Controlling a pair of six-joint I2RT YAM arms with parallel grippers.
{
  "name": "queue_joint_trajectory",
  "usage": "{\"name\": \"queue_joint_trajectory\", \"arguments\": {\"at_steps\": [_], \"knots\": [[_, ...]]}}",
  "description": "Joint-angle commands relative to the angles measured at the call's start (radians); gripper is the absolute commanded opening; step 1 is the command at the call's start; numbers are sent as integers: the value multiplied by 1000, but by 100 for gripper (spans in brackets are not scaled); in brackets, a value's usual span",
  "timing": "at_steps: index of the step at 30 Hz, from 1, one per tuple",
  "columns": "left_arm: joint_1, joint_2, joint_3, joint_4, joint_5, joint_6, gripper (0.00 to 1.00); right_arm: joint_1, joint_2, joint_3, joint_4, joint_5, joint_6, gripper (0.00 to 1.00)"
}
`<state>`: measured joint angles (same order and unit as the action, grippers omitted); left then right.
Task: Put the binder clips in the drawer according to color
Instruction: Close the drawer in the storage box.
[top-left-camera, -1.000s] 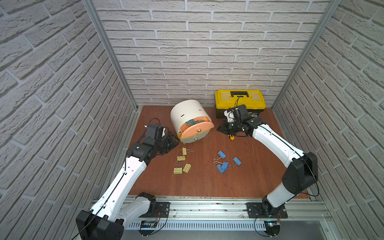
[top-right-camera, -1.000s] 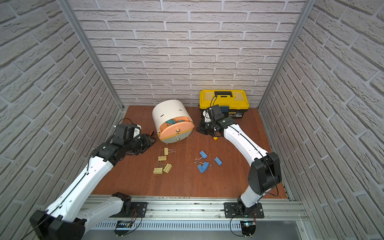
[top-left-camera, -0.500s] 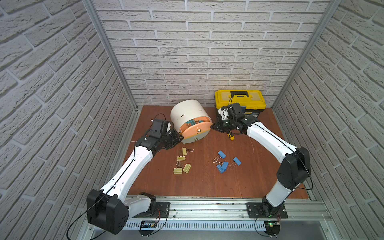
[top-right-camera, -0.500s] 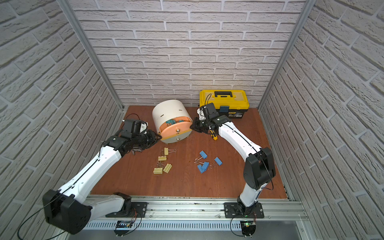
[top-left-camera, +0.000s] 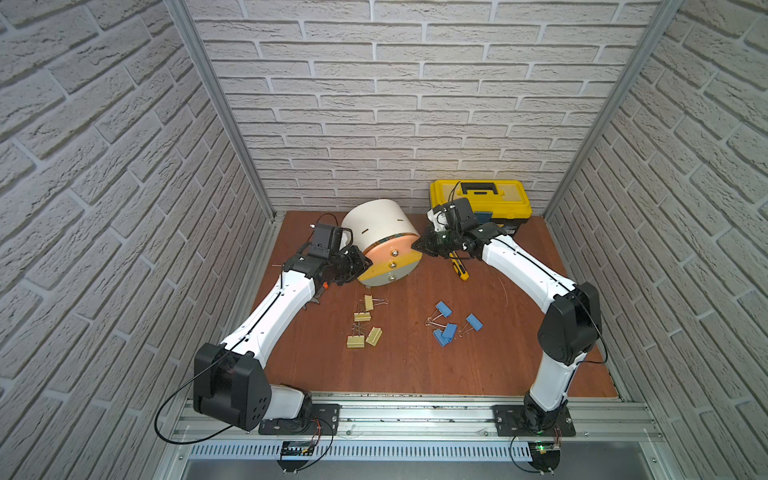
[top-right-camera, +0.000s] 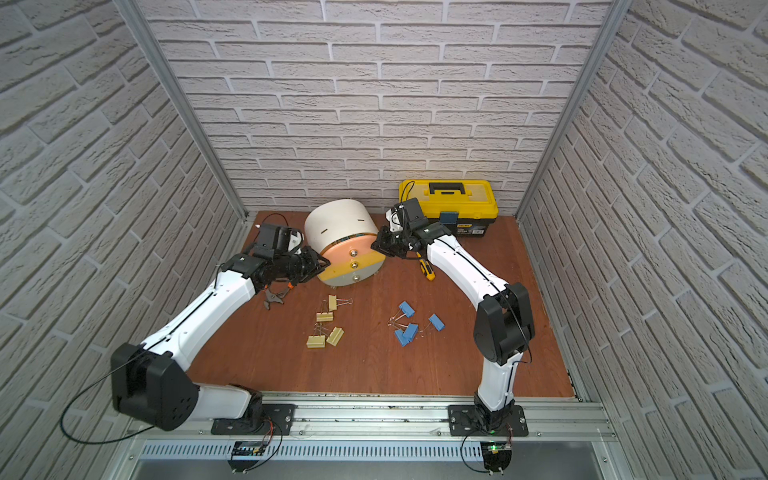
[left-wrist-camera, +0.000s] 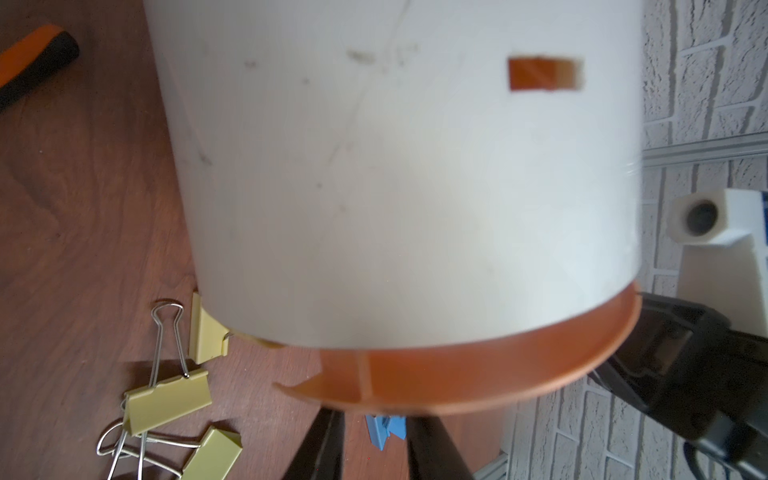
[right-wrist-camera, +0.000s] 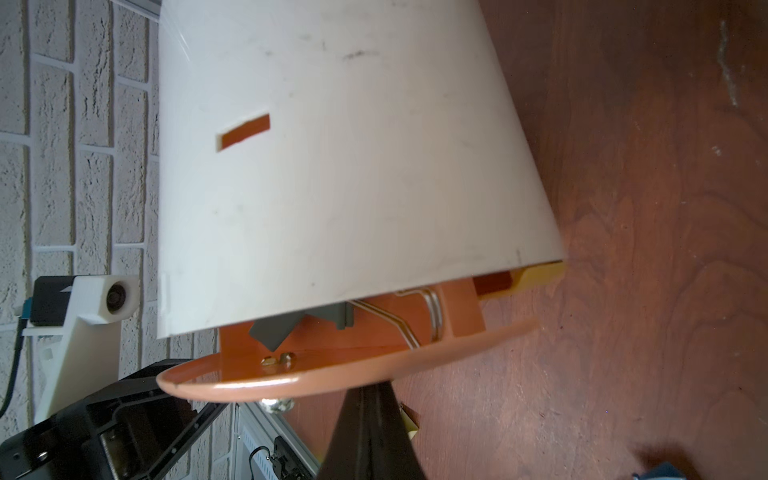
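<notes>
The white barrel-shaped drawer (top-left-camera: 384, 232) is seen lying tilted on the wooden table (top-left-camera: 478, 365), its three fronts turned toward the rail, flanked by both arms. The left gripper (top-left-camera: 365, 264) is placed at one edge of the fronts, beside the yellow one, with its jaws drawn together; in the left wrist view a gap remains between the two dark fingers (left-wrist-camera: 320, 440), and nothing can be made out between them. The right gripper (top-left-camera: 417, 245) is placed at the opposite edge, against the peach front (top-right-camera: 353, 255), with its fingers (right-wrist-camera: 365, 432) pressed together and nothing held. The peach drawer is pulled slightly out, and in the right wrist view a dark clip (right-wrist-camera: 299, 322) with wire handles is seen inside it. Four pale yellow binder clips (top-left-camera: 363, 322) are scattered on the table just in front of the left gripper, and four blue binder clips (top-left-camera: 451, 326) lie well in front of the right gripper. A yellow-black utility knife (top-left-camera: 459, 268) lies just under the right arm, and a yellow toolbox (top-left-camera: 480, 199) stands behind it. Pliers (top-right-camera: 274, 299) with orange tips are seen beneath the left arm.
</notes>
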<state>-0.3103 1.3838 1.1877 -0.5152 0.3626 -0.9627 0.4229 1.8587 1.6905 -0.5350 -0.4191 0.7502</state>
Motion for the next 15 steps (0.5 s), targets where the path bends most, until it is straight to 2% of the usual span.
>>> {"name": "queue_joint_trajectory", "arguments": {"at_steps": [1,15], "knots": [[10,19,41,41,5,21,31,6,30,53,49,-18,24,3],[17,46,60,44,-8,22,32,7,79,98,75,-32,47,3]]}}
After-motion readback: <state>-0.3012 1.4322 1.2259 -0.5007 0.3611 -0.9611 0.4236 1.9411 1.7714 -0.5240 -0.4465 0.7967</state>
